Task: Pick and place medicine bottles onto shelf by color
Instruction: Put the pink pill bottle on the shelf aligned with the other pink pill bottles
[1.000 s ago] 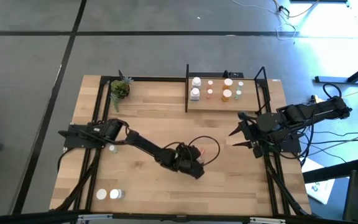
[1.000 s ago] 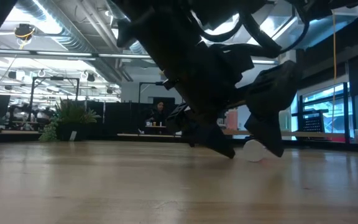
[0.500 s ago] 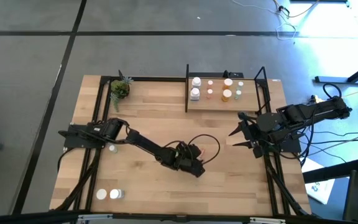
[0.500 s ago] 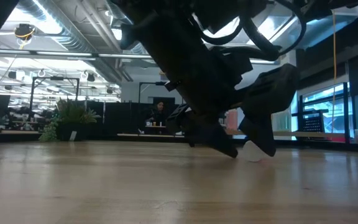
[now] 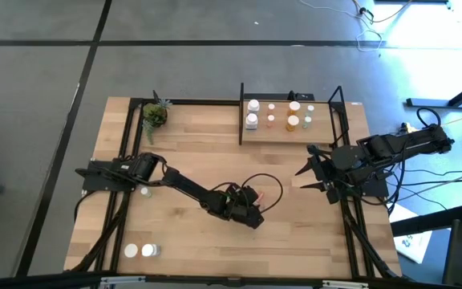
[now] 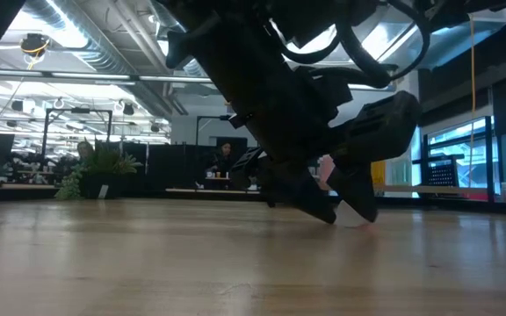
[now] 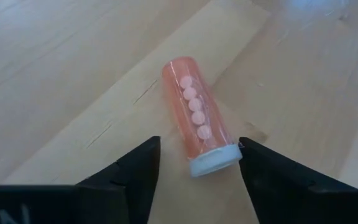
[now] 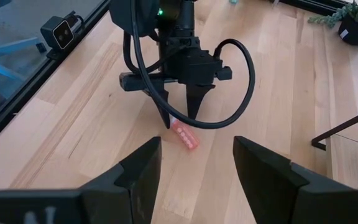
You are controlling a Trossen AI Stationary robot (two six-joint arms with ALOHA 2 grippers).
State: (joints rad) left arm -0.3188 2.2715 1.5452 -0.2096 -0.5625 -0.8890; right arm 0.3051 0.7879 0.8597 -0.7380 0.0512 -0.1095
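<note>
Change: the left end effector [image 7: 194, 165] is narrowing its fingers around the pink bottle [image 7: 199, 134] lying on the worktop [image 5: 191, 132]; not yet clamped.
Meaning: pickup imminent.
Right end effector [image 5: 310, 172]: apart, waiting near the shelf [image 5: 283, 128].

One camera looks straight down on the whole worktop [image 5: 175, 233], one level across it, and both wrist cameras share the pink bottle [image 7: 199, 127] at the left tool [image 8: 179, 119].
</note>
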